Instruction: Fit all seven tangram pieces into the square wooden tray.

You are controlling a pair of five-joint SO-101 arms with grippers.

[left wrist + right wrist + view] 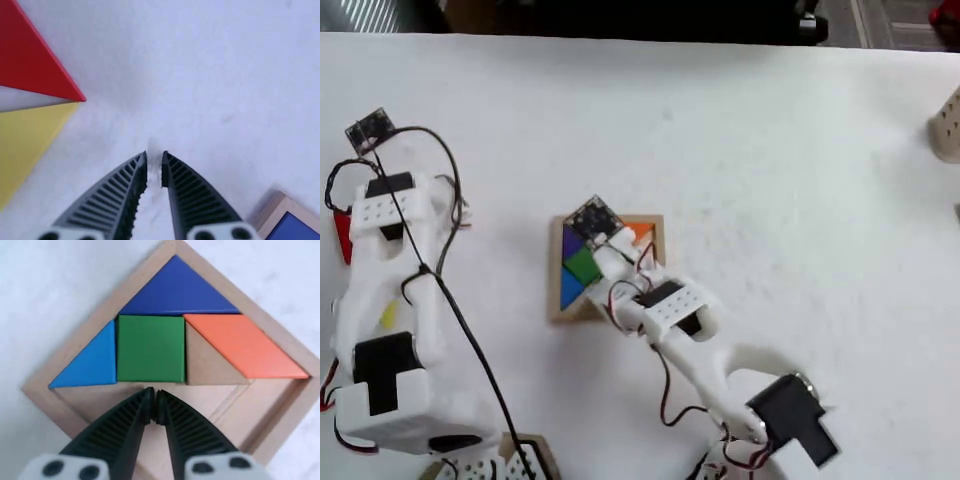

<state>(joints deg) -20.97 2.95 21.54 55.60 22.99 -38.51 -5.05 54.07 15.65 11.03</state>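
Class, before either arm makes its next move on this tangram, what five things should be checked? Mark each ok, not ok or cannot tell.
1. All seven pieces in the tray: not ok. The red triangle and yellow triangle lie on the table.
2. Room left in the tray: ok, one half is bare.
3. Right gripper empty: ok, shut over the bare half.
4. Left gripper ready to pick: not ok, shut.
5. Slot between green square and orange parallelogram filled: cannot tell.
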